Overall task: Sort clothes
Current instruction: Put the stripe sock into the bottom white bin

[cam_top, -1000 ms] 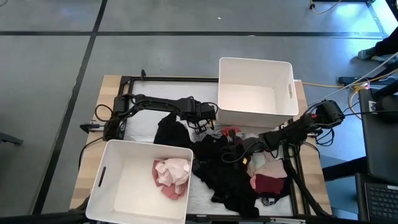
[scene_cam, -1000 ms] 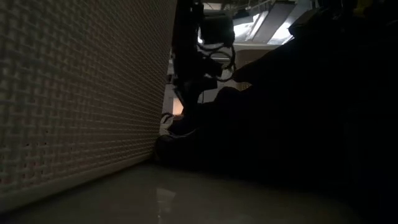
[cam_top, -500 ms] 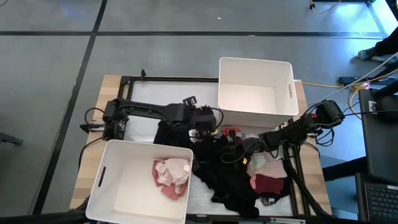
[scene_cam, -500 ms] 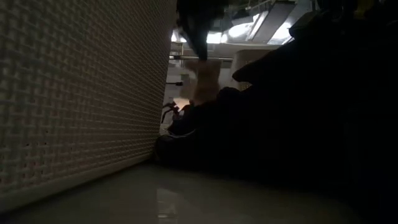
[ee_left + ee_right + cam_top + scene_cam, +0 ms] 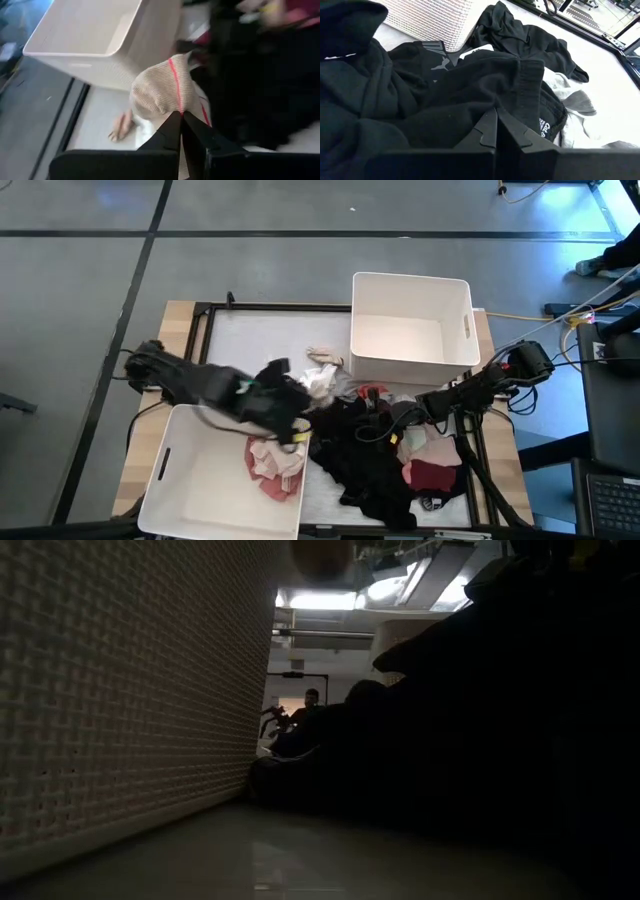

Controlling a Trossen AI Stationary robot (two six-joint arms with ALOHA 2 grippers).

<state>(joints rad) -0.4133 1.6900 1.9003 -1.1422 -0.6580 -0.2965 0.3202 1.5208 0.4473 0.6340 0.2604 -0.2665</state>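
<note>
Item one: your left gripper [image 5: 180,117] is clenching a beige ribbed garment with a red stripe [image 5: 161,90], hanging over the near-left bin [image 5: 180,480], which is holding pink clothes [image 5: 277,462]. Item two: your right gripper [image 5: 496,115] is resting clenched, empty, against the black clothes [image 5: 445,95]. Item three: the main pile [image 5: 375,455] is lying right of that bin, near the far-right bin [image 5: 410,330].
</note>
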